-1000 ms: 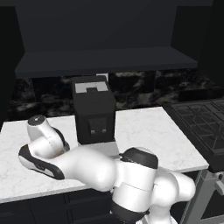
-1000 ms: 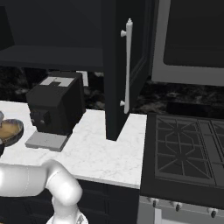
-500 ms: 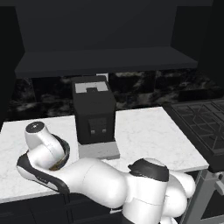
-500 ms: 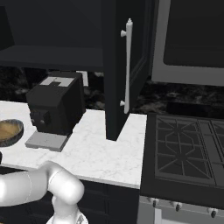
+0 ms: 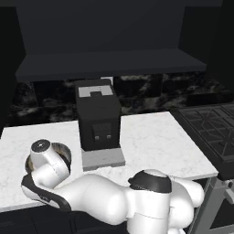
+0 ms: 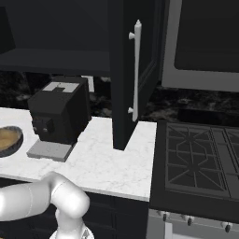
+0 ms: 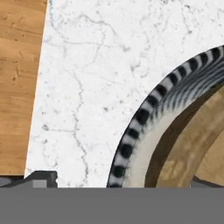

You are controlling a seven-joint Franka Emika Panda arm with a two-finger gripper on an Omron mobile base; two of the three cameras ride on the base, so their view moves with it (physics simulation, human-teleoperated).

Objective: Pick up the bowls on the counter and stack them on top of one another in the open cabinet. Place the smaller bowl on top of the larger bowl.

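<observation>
Arm dropped lower over larger bowl [image 7: 144, 118]; hand view shows smaller bowl [image 7: 192, 144] nested.

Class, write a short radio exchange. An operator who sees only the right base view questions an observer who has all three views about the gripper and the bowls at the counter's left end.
Operator: Where is the gripper?
Observer: The hand view shows it open, low over the larger bowl, whose striped rim runs up between the fingertips.
Operator: And the smaller bowl?
Observer: In the hand view, brown wood, probably that bowl, lies inside the striped rim.
</observation>
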